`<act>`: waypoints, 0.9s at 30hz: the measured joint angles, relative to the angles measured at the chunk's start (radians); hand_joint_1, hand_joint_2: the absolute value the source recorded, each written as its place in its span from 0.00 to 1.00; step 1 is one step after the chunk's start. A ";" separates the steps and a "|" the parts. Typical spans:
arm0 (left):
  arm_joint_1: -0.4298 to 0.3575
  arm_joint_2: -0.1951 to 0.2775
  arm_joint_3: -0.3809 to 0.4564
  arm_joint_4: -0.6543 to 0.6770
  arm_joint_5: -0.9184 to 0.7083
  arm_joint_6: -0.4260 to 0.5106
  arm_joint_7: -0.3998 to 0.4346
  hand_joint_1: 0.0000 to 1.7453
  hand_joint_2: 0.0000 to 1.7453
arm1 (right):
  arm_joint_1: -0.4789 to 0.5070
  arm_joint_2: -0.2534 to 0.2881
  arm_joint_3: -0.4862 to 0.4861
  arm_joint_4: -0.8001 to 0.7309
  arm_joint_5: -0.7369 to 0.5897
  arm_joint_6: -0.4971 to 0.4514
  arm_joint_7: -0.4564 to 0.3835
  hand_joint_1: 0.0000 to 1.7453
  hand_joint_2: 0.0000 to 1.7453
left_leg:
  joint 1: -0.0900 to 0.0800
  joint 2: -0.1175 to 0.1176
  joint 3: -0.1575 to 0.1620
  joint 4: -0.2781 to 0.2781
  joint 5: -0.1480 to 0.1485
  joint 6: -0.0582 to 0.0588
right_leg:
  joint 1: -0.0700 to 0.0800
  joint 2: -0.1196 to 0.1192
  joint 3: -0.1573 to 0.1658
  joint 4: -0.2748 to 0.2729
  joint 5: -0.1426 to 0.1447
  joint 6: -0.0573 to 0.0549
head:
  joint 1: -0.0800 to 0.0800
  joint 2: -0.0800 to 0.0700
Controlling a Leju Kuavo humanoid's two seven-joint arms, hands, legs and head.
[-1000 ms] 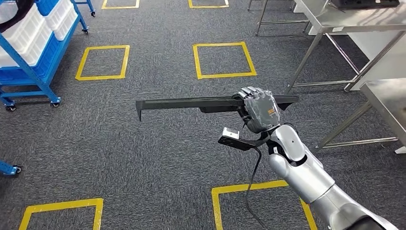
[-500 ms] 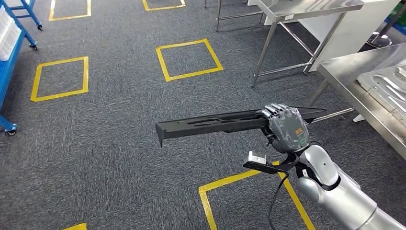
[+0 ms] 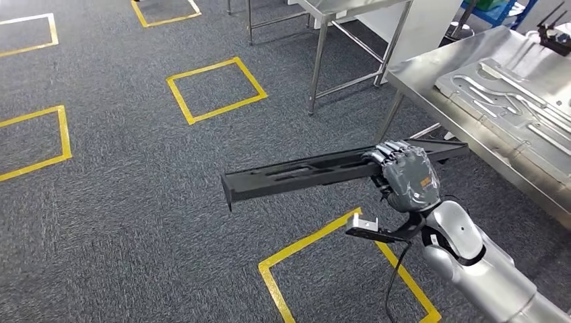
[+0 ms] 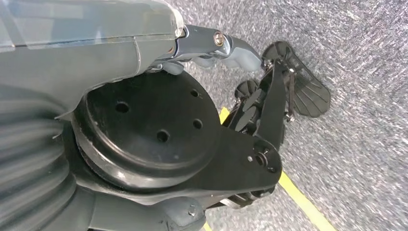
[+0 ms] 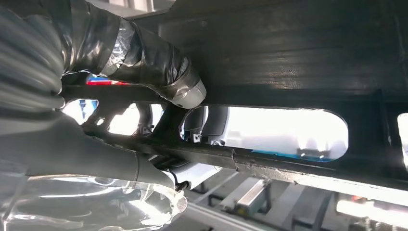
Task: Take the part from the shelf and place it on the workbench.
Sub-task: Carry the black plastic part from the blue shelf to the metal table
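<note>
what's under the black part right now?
The right hand holds the long black part above grey carpet and a yellow tape square. Its far end nears the workbench; floor directly beneath the part is visible.

Under the hand lies grey carpet [image 3: 135, 202] marked with yellow tape squares [image 3: 215, 89], one just below the hand and others far beyond it. A second steel table [image 3: 337, 7] stands further away, beyond the hand, on thin metal legs.
</note>
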 joint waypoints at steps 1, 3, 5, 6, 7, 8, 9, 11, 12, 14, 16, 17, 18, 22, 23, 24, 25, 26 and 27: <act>-0.002 0.001 0.000 0.000 -0.001 0.003 0.002 0.00 1.00 | -0.015 0.012 0.006 0.014 0.007 0.000 -0.001 1.00 1.00 | 0.001 -0.016 -0.003 0.014 -0.009 -0.005 | -0.003 0.010 0.004 -0.006 0.004 -0.005 | 0.000 0.000; -0.004 0.003 0.000 0.000 -0.002 0.006 0.005 0.00 1.00 | -0.043 0.037 0.020 0.039 0.014 0.001 0.000 1.00 1.00 | 0.004 -0.068 -0.042 0.100 -0.057 -0.014 | -0.010 0.026 0.009 -0.014 0.010 -0.013 | 0.000 0.000; -0.005 0.006 0.000 0.000 -0.005 0.014 0.010 0.00 1.00 | -0.073 0.067 0.038 0.070 0.017 -0.001 0.000 1.00 1.00 | 0.005 -0.097 -0.110 0.229 -0.113 -0.017 | -0.010 0.045 0.007 -0.013 0.010 -0.017 | 0.000 0.000; -0.005 0.007 0.000 0.000 -0.008 0.020 0.016 0.00 1.00 | -0.089 0.083 0.049 0.088 0.018 -0.002 0.000 1.00 1.00 | 0.005 -0.100 -0.133 0.268 -0.119 -0.018 | -0.009 0.057 0.007 -0.011 0.010 -0.018 | 0.000 0.000; -0.006 0.008 0.000 0.000 -0.011 0.027 0.021 0.00 1.00 | -0.104 0.100 0.059 0.109 0.020 -0.004 0.000 1.00 1.00 | 0.005 -0.102 -0.140 0.273 -0.106 -0.018 | -0.010 0.071 0.006 -0.009 0.009 -0.018 | 0.000 0.000; -0.006 0.008 0.000 0.000 -0.016 0.033 0.028 0.00 1.00 | -0.121 0.116 0.068 0.132 0.022 -0.007 0.000 1.00 1.00 | 0.006 -0.105 -0.129 0.237 -0.074 -0.017 | -0.010 0.085 0.007 -0.006 0.008 -0.018 | 0.000 0.000; -0.006 0.008 -0.001 0.000 -0.020 0.041 0.037 0.00 1.00 | -0.140 0.133 0.077 0.156 0.024 -0.011 0.000 1.00 1.00 | 0.007 -0.115 -0.104 0.171 -0.031 -0.016 | -0.011 0.099 0.006 -0.001 0.005 -0.016 | 0.000 0.000; -0.006 0.009 -0.002 0.000 -0.031 0.056 0.060 0.00 1.00 | -0.183 0.166 0.093 0.205 0.028 -0.017 0.000 1.00 1.00 | 0.011 -0.153 -0.058 0.056 0.021 -0.013 | -0.012 0.125 0.000 0.012 -0.001 -0.009 | 0.000 0.000; -0.007 0.009 -0.004 0.000 -0.036 0.064 0.073 0.00 1.00 | -0.207 0.183 0.100 0.233 0.030 -0.021 0.000 1.00 1.00 | 0.011 -0.164 -0.047 0.027 0.030 -0.010 | -0.013 0.136 -0.006 0.017 -0.002 -0.003 | 0.000 0.000; -0.012 0.009 -0.008 0.000 -0.045 0.075 0.094 0.00 1.00 | -0.244 0.215 0.111 0.286 0.039 -0.030 0.001 1.00 1.00 | 0.007 -0.158 -0.043 0.018 0.031 -0.001 | -0.017 0.153 -0.014 0.018 0.000 0.009 | 0.000 0.000; -0.017 0.009 -0.013 0.000 -0.048 0.079 0.108 0.00 1.00 | -0.267 0.238 0.117 0.331 0.050 -0.040 0.003 1.00 1.00 | 0.008 -0.139 -0.040 0.008 0.037 0.012 | -0.019 0.137 -0.018 0.023 -0.004 0.019 | 0.000 0.000; -0.018 0.009 -0.016 0.000 -0.049 0.079 0.113 0.00 1.00 | -0.279 0.248 0.119 0.351 0.056 -0.045 0.004 1.00 1.00 | 0.010 -0.129 -0.038 0.002 0.041 0.018 | -0.017 0.111 -0.030 0.047 -0.018 0.023 | 0.000 0.000; -0.018 0.009 -0.018 0.000 -0.049 0.079 0.118 0.00 1.00 | -0.291 0.259 0.121 0.370 0.060 -0.049 0.004 1.00 1.00 | 0.011 -0.118 -0.037 -0.002 0.043 0.023 | -0.016 0.079 -0.051 0.090 -0.042 0.026 | 0.000 0.000; -0.013 0.010 -0.021 0.000 -0.037 0.070 0.130 0.00 1.00 | -0.313 0.299 0.128 0.425 0.070 -0.058 0.004 1.00 1.00 | 0.007 -0.075 -0.036 -0.004 0.037 0.027 | -0.018 0.032 -0.154 0.285 -0.112 0.035 | 0.001 0.000; -0.012 0.010 -0.021 0.000 -0.033 0.067 0.131 0.00 1.00 | -0.316 0.307 0.130 0.435 0.072 -0.058 0.004 1.00 1.00 | 0.007 -0.063 -0.034 -0.004 0.035 0.026 | -0.019 0.030 -0.146 0.267 -0.091 0.033 | 0.001 0.000; -0.011 0.010 -0.021 0.000 -0.031 0.066 0.132 0.00 1.00 | -0.319 0.314 0.131 0.443 0.073 -0.058 0.003 1.00 1.00 | 0.006 -0.052 -0.030 -0.004 0.032 0.024 | -0.018 0.021 -0.118 0.210 -0.055 0.031 | 0.001 0.000; -0.010 0.010 -0.021 0.000 -0.029 0.065 0.133 0.00 1.00 | -0.325 0.319 0.132 0.448 0.073 -0.058 0.002 1.00 1.00 | 0.006 -0.040 -0.025 -0.004 0.029 0.021 | -0.014 -0.001 -0.080 0.135 -0.022 0.026 | 0.000 0.000; -0.009 0.010 -0.021 0.000 -0.028 0.065 0.133 0.00 1.00 | -0.330 0.325 0.133 0.451 0.074 -0.058 0.002 1.00 1.00 | 0.004 -0.030 -0.019 -0.006 0.026 0.018 | -0.007 -0.032 -0.046 0.071 0.000 0.018 | 0.000 0.000; -0.007 0.010 -0.021 0.000 -0.027 0.065 0.134 0.00 1.00 | -0.336 0.330 0.134 0.454 0.074 -0.059 0.001 1.00 1.00 | 0.002 -0.020 -0.014 -0.009 0.023 0.015 | 0.000 -0.057 -0.025 0.026 0.012 0.010 | 0.001 0.000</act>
